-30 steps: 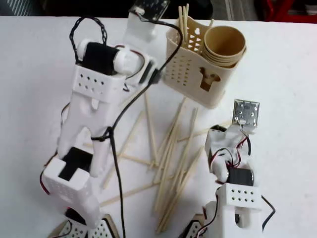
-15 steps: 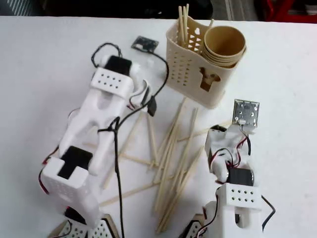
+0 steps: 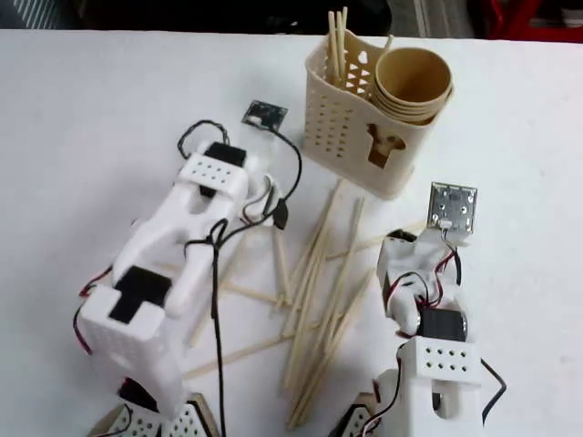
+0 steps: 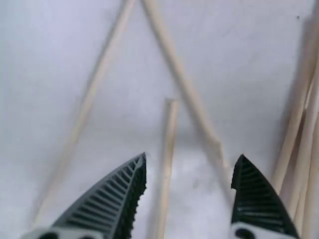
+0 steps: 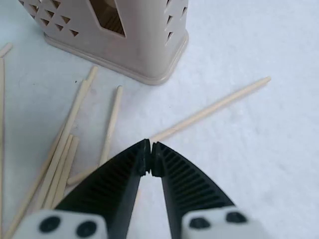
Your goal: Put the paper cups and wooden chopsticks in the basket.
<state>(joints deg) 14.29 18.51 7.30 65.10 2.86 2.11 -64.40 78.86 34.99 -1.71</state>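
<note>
Many wooden chopsticks (image 3: 308, 291) look light and stiff; we'd pinch one mid-length with our spread left claw (image 4: 193, 157); right claw (image 5: 150, 144) clenched empty.

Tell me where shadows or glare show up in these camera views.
High view: even light, the white table bright, no hard glare. Left wrist view: soft grey shadows trail the chopsticks under the open left claw. Right wrist view: a thin shadow rims the basket base.
</note>
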